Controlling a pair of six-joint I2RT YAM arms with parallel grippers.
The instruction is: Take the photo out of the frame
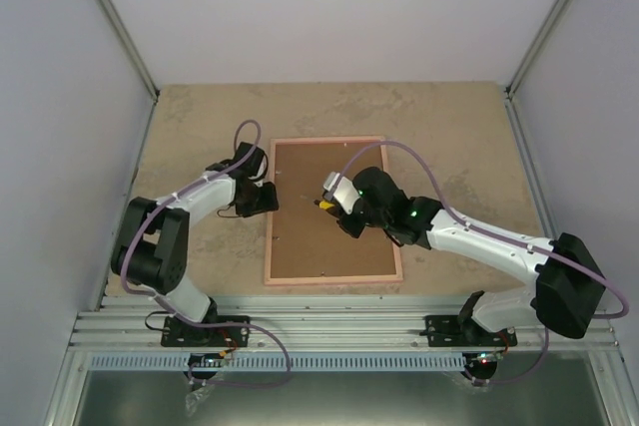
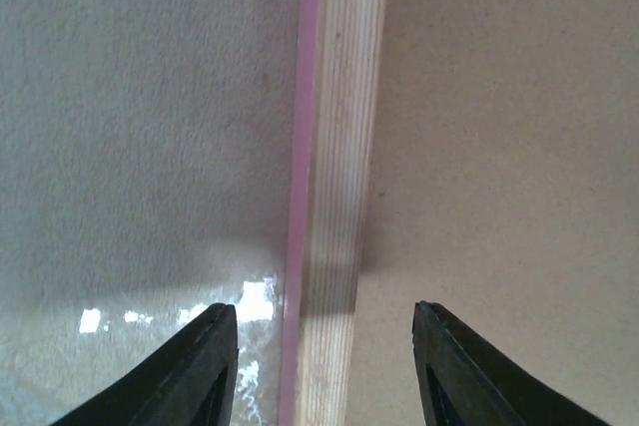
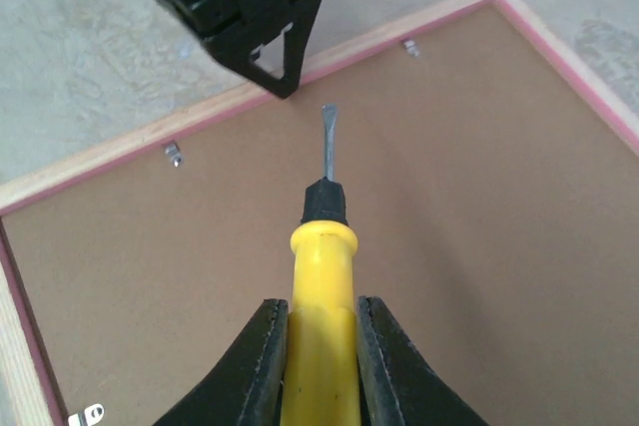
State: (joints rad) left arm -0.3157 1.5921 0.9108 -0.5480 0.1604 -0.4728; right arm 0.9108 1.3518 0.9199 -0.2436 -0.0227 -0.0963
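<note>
The frame (image 1: pixel 333 276) lies back side up in the middle of the table, pink-edged tan wood around a brown backing board (image 1: pixel 329 236). The photo is hidden under the board. My left gripper (image 1: pixel 270 199) is open, its fingers straddling the frame's left rail (image 2: pixel 339 147) from above. My right gripper (image 1: pixel 344 209) is shut on a yellow-handled screwdriver (image 3: pixel 321 316), whose flat metal tip (image 3: pixel 327 137) points over the board toward the left rail, close to the left gripper's fingers (image 3: pixel 280 57).
Small metal retaining tabs (image 3: pixel 175 155) sit along the inside of the rails, another (image 3: pixel 409 46) farther along and one on the near rail. The tabletop (image 1: pixel 449 127) is mottled beige, walled by white panels on three sides.
</note>
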